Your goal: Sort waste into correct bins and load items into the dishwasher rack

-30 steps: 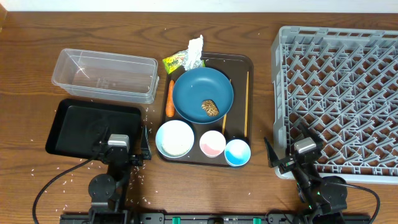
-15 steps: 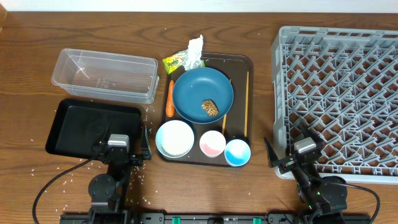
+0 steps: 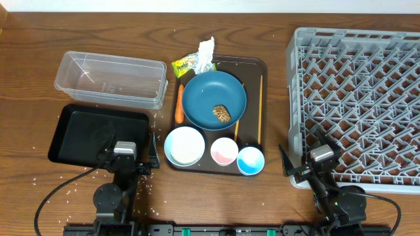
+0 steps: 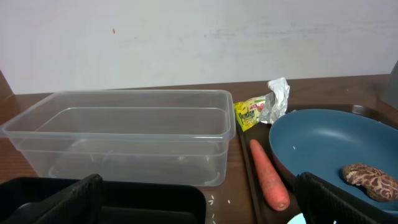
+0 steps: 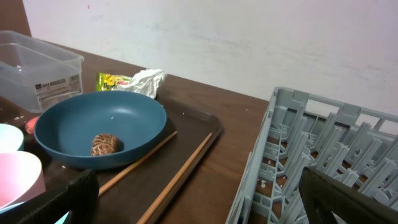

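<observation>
While left gripper (image 3: 128,158), right gripper (image 3: 306,158) are being held spread, empty, sorting is being awaited; carrot (image 4: 268,174) ahead-right of left gripper judged next pick.

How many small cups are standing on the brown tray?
2. The pink cup sits at the near edge of the brown tray, beside the white bowl; the blue cup is at its near right corner. No other seems hidden.

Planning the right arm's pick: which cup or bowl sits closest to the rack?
The small blue cup, rightmost in its row; pink cup and white bowl sit farther left.
</observation>
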`<state>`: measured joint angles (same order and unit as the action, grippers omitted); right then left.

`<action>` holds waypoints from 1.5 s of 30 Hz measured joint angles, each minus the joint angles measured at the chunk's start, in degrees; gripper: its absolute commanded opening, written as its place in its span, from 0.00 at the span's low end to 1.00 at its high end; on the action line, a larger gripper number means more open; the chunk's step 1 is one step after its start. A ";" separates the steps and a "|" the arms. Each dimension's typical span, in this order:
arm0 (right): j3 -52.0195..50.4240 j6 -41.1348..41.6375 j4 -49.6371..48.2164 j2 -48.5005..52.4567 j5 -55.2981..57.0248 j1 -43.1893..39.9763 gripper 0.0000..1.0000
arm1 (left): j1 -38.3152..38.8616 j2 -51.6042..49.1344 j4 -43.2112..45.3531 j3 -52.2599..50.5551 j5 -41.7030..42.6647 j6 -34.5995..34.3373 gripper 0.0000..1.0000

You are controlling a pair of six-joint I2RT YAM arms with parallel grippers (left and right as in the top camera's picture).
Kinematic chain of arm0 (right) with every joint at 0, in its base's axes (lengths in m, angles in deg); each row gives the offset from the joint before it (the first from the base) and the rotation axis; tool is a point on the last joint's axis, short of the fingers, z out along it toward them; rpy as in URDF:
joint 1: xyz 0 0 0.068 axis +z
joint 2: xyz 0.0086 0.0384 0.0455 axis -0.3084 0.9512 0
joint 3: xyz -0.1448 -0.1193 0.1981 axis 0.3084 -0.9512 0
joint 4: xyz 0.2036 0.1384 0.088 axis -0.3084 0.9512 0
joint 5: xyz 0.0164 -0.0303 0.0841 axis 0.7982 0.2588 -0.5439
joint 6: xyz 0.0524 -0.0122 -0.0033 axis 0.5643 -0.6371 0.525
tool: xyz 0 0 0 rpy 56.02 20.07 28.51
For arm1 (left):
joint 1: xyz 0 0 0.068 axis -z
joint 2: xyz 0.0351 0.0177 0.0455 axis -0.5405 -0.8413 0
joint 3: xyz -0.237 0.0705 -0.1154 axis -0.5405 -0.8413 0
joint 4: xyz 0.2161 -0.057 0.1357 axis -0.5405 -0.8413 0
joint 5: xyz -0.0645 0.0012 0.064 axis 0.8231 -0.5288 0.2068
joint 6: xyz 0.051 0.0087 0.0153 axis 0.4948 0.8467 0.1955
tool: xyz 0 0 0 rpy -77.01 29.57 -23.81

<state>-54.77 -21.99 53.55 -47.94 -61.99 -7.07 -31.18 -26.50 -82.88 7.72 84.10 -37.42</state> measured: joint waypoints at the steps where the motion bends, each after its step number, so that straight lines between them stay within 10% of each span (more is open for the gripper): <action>1: 0.00 0.02 0.00 0.00 0.02 0.00 0.99 | 0.00 0.00 0.02 0.00 0.20 -0.04 0.98; 14: 2.56 6.56 -2.16 0.02 -5.46 0.00 0.99 | 0.00 -0.20 5.20 3.15 17.64 -2.67 0.98; 22: 23.71 11.04 13.25 8.79 -5.18 0.00 0.99 | 0.00 -16.74 -19.71 32.72 16.26 -5.73 0.98; 33: 59.89 11.52 40.19 46.99 -4.57 0.00 0.99 | 0.00 -56.00 -52.98 76.78 16.09 -9.55 0.98; 45: 67.25 11.52 46.40 62.20 -9.40 0.00 0.99 | 0.00 -69.85 -56.65 79.45 26.43 -13.09 0.93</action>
<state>12.49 -10.48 99.95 14.27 -71.39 -7.07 -31.18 -96.35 -139.54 87.17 110.53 -50.51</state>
